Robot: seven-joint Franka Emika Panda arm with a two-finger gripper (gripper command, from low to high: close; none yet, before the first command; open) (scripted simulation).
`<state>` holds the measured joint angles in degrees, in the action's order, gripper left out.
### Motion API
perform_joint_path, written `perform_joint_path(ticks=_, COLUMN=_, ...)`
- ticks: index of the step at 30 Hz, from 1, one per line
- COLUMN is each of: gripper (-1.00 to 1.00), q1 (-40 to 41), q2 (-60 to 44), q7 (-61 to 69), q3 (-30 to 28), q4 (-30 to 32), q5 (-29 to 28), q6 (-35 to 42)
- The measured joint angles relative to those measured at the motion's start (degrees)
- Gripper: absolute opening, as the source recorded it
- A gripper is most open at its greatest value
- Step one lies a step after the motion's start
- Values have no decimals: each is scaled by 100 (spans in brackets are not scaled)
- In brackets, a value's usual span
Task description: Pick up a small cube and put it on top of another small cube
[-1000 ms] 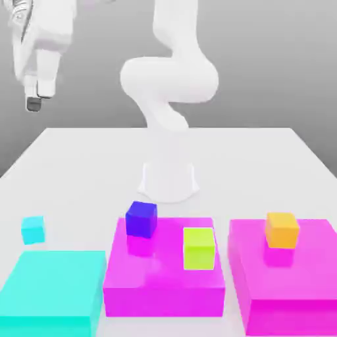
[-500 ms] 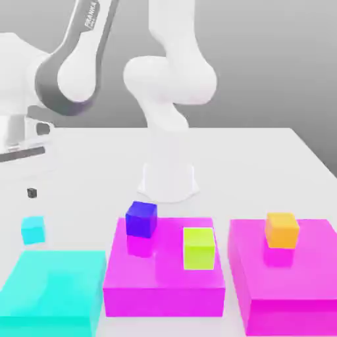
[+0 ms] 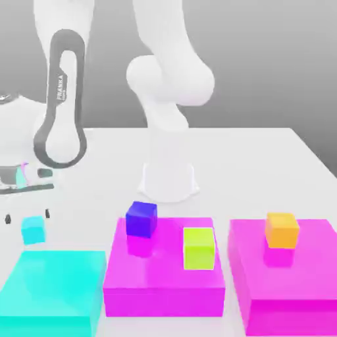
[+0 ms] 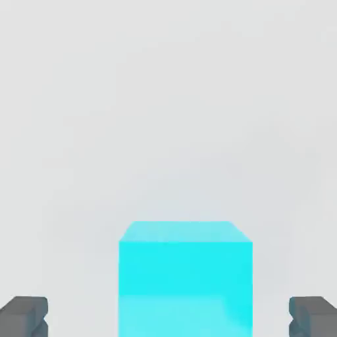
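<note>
The small cyan cube (image 3: 33, 230) rests on the white table at the exterior view's left. My gripper (image 3: 27, 217) hangs low right over it, open, one dark fingertip (image 3: 8, 219) on each side of the cube and a little above its top. In the hand view the cyan cube (image 4: 185, 276) lies between the two grey fingertips (image 4: 25, 316), with clear gaps on both sides of my gripper (image 4: 170, 317). Other small cubes: a blue cube (image 3: 141, 218) and a lime cube (image 3: 199, 248) on the middle magenta block, an orange cube (image 3: 282, 230) on the right magenta block.
A large flat cyan block (image 3: 52, 293) lies just in front of the small cyan cube. The middle magenta block (image 3: 164, 283) and the right magenta block (image 3: 289, 283) stand beside it. The arm's base (image 3: 168, 181) rises behind them.
The hand has come down from high at the upper left to just over the small cyan cube, still open. No cube has moved.
</note>
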<state>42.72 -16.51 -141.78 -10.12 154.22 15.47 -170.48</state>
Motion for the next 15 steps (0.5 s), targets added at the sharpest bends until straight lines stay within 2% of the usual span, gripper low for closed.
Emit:
perform_joint_path(ticks=1, gripper=0, q1=127, q2=-135, q7=73, q3=150, q4=-26, q5=99, q6=-103)
perform_joint_path(ticks=2, gripper=-100, q1=233, q2=-244, q7=127, q3=275, q4=-45, q5=174, q6=-187)
perform_joint_path(ticks=9, gripper=-100, q1=248, q2=-259, q7=137, q3=292, q4=-49, q5=187, q6=-212)
perform_joint_path(ticks=15, gripper=-100, q1=-224, q2=460, q7=-367, q3=-337, q4=100, q5=-491, q6=327)
